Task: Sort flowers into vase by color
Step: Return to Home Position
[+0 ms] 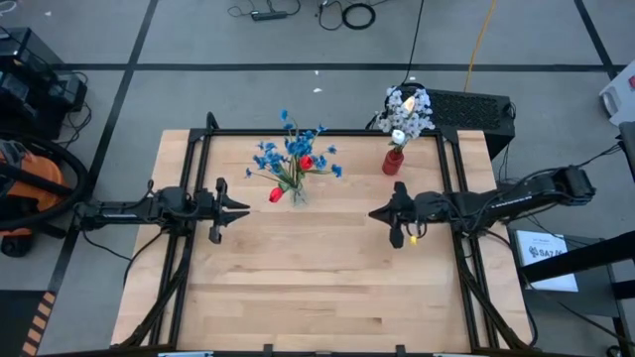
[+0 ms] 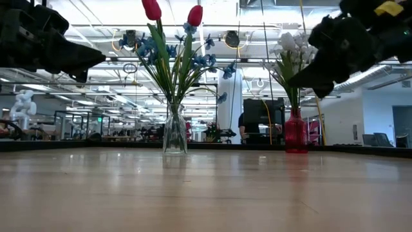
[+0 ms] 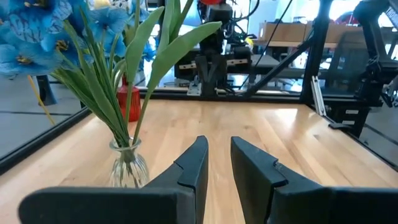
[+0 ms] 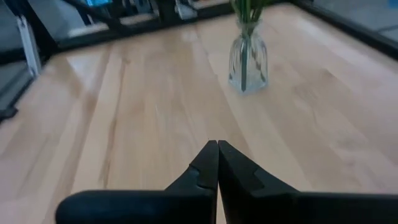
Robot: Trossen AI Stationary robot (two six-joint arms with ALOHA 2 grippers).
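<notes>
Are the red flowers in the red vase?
No, the red flowers stand in the clear vase together with the blue flowers.

1 view looks down, 1 skims the table [image 2: 206,193], 2 wrist views share the clear vase [image 3: 127,168].

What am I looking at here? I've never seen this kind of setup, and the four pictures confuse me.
This is a two-armed robot at a wooden table. The high view looks straight down: the left arm reaches in from one side and the right arm from the other. The low view sits at table-top height and looks across into the room. The other two pictures come from a camera on each wrist, looking past that arm's own jaws. On the table stand a clear vase holding blue flowers and red tulips, and a red vase holding white flowers. Nothing is held: the left jaws stand slightly apart and empty, and the right jaws are closed on nothing.
</notes>
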